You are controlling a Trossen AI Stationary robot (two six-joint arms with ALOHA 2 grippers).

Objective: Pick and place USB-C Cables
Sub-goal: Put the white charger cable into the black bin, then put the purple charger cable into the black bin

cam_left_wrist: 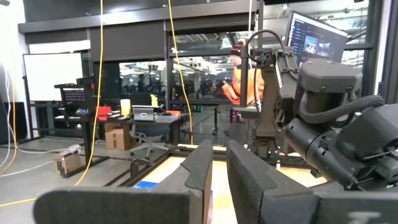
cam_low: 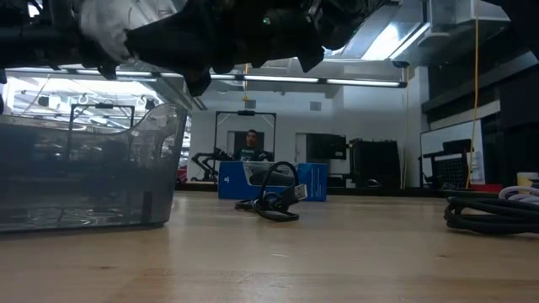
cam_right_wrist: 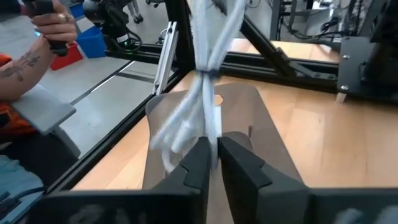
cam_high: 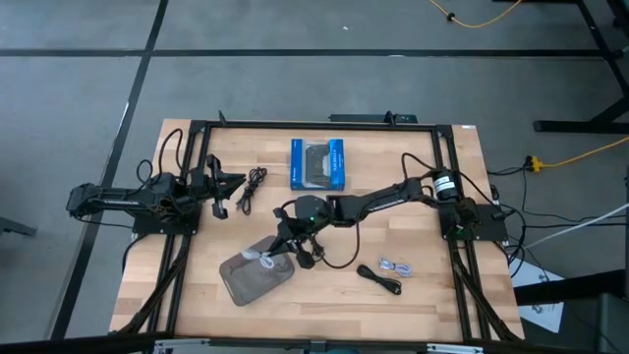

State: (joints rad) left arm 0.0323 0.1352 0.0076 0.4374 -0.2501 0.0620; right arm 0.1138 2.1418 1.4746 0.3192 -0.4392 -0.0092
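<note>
Looks like the placing step: the right hand (cam_high: 285,246) sits low centre-left of the high view, right over the grey tray (cam_high: 236,280), fingers (cam_right_wrist: 198,163) pinched shut on the white cable (cam_right_wrist: 199,99), which dangles above the tray. Next move probably calls for lowering a bit and letting go so the bundle drops inside the rim.

Other black cables wait on the table (cam_high: 423,295): one upper left (cam_high: 253,184), one lower right (cam_high: 378,278). The left hand (cam_high: 218,187) is parked at the left edge, fingers nearly together, holding nothing.
</note>
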